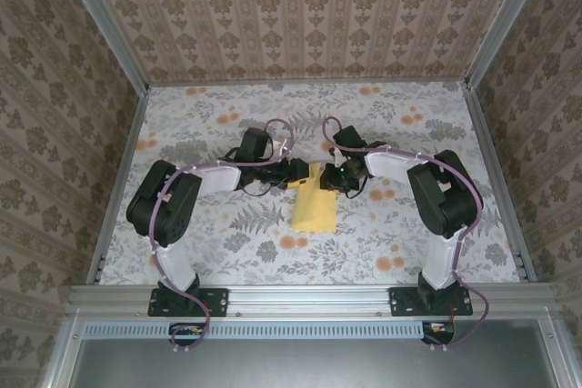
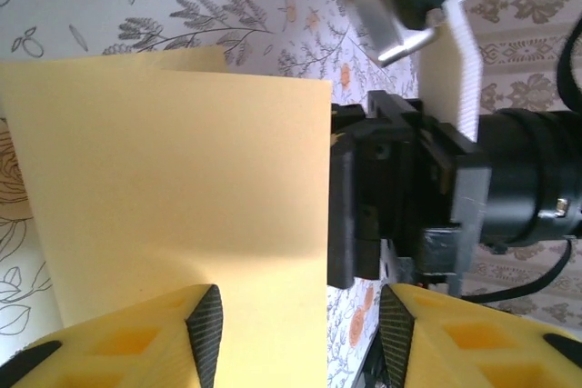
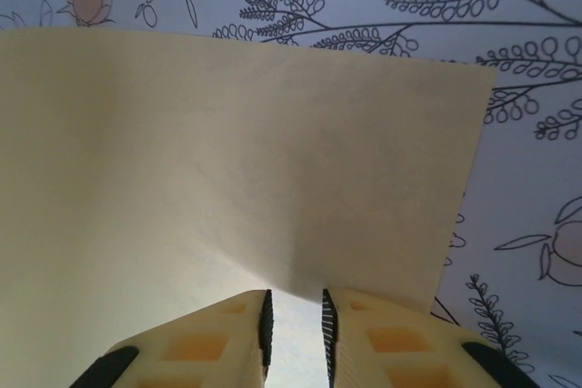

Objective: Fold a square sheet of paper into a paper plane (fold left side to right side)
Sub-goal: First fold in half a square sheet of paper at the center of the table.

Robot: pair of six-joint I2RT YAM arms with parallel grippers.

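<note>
Your left hand (image 2: 300,341) is open, its two yellow jaws well apart. One edge of the paper reaches into the gap between them, and nothing is clamped. Your right hand (image 3: 294,324) has its jaws only a narrow slit apart. A lifted edge of the paper arrives right at its fingertips, but you cannot tell from these views whether they pinch it.

Patterned walls (image 1: 300,6) close in three sides of the counter (image 1: 227,243), which wears a leaf-and-flower print. From the top camera, both arms bend inward from the near rail, and the hands meet near the counter's centre.

The square sheet of paper (image 1: 314,208) lies there as a pale-yellow rectangle, its long sides running from 12 to 6 o'clock. The left hand is at its 11 o'clock corner and the right hand at its 1 o'clock corner. In the left wrist view, a second layer peeps out past one edge.

Small orange flower blotches (image 1: 289,243) sit on the print just beside the sheet at 7 o'clock.
</note>
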